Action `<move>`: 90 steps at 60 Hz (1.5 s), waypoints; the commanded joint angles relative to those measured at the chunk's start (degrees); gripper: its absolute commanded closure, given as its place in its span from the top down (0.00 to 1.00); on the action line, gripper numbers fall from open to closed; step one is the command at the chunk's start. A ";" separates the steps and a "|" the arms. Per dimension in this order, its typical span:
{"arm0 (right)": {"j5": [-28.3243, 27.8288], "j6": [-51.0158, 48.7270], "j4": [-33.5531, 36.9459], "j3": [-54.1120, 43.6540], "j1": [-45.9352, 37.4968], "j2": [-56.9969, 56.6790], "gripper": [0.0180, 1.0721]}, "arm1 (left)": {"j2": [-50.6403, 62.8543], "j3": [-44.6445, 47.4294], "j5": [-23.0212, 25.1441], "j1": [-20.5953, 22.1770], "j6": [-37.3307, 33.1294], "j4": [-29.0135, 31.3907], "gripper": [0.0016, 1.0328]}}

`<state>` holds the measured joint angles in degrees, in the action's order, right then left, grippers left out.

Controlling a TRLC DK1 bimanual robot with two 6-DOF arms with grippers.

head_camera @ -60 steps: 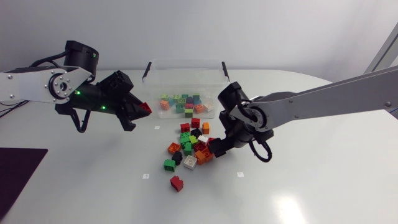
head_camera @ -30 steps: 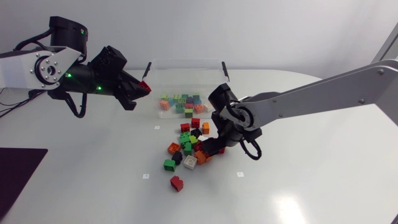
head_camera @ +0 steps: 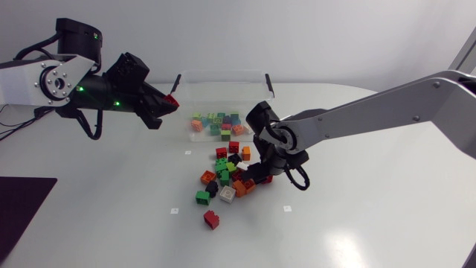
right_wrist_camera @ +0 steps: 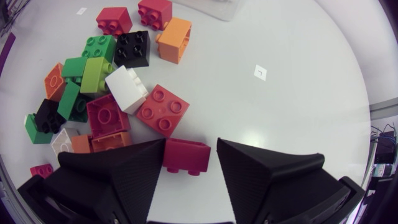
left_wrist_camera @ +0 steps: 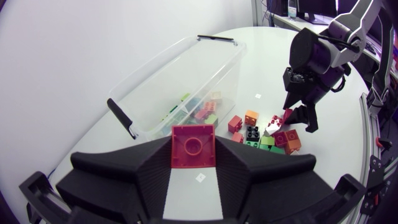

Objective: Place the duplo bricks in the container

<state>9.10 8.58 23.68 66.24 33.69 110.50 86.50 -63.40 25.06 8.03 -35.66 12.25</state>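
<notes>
Since a second ago the left arm has lifted its red brick (left_wrist_camera: 193,144) toward the container (head_camera: 222,79). The left gripper (left_wrist_camera: 193,154) now holds it just off the container's left end, fingers pressed on both its sides. Sorted bricks (head_camera: 217,123) lie inside the container. A loose pile (head_camera: 225,177) lies on the tabletop (head_camera: 357,212) in front of it. At the pile's edge the right gripper (right_wrist_camera: 191,147) has lowered, its fingers parted around a dark red brick (right_wrist_camera: 185,158) with a slight gap on one side.

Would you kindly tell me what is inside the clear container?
The container holds a cluster of bricks, orange, green, red and white, by the wall facing the pile. The rest of its floor looks bare. Anything beneath those bricks is hidden.
</notes>
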 commanded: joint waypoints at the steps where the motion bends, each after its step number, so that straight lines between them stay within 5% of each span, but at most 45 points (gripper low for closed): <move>1: 0.56 1.35 0.66 0.47 -0.03 1.74 0.39 | -0.98 -2.52 0.52 -0.12 2.00 -1.26 0.19; 8: 0.56 1.26 1.10 -0.14 -0.12 0.60 0.30 | 0.25 -4.19 0.52 0.14 4.46 -3.55 0.19; 64: -0.58 0.21 7.43 12.86 -2.49 -10.74 0.30 | 21.61 -23.26 -2.21 2.87 20.98 -12.08 0.21; 73: -1.02 0.12 7.17 16.12 -2.49 -10.13 0.30 | 25.03 -26.25 -4.32 3.48 22.30 -11.99 0.46; 81: -1.37 -0.05 6.73 19.81 -2.49 -8.90 0.30 | 25.47 -26.43 -5.02 3.83 22.65 -11.99 0.87; 90: -1.46 -0.58 6.11 24.29 -2.49 -6.61 0.30 | 23.72 -25.55 -5.28 3.48 23.27 -11.28 0.95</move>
<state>7.70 8.54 30.24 87.74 31.16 101.49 110.85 -87.92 20.25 11.44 -14.28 0.93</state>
